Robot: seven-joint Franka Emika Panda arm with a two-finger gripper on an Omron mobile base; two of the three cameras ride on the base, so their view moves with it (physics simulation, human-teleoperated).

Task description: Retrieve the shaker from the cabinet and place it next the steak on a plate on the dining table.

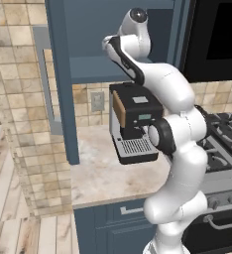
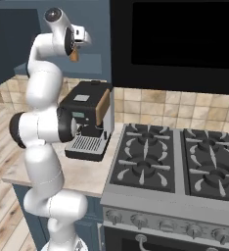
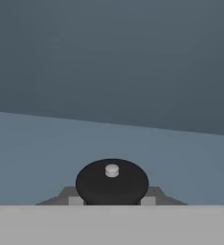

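In the hand view the shaker's round dark cap point(image 3: 112, 182) sits right between my fingertips point(image 3: 75, 200), and my gripper point(image 3: 112, 201) is shut on the shaker. Behind it lie the blue shelf and back panel of the cabinet point(image 3: 109, 72). From the right base view the brown shaker point(image 2: 74, 55) hangs under the raised hand, gripper point(image 2: 75, 51), at the cabinet opening. In the left base view the arm reaches up over the cabinet shelf point(image 1: 95, 69). The steak, plate and dining table are out of view.
A black coffee machine point(image 1: 135, 121) stands on the beige counter point(image 1: 98, 173) directly below the arm. A gas stove point(image 2: 175, 166) is to its right, with a dark appliance point(image 2: 185, 34) above it. Blue drawers point(image 1: 123, 218) sit under the counter.
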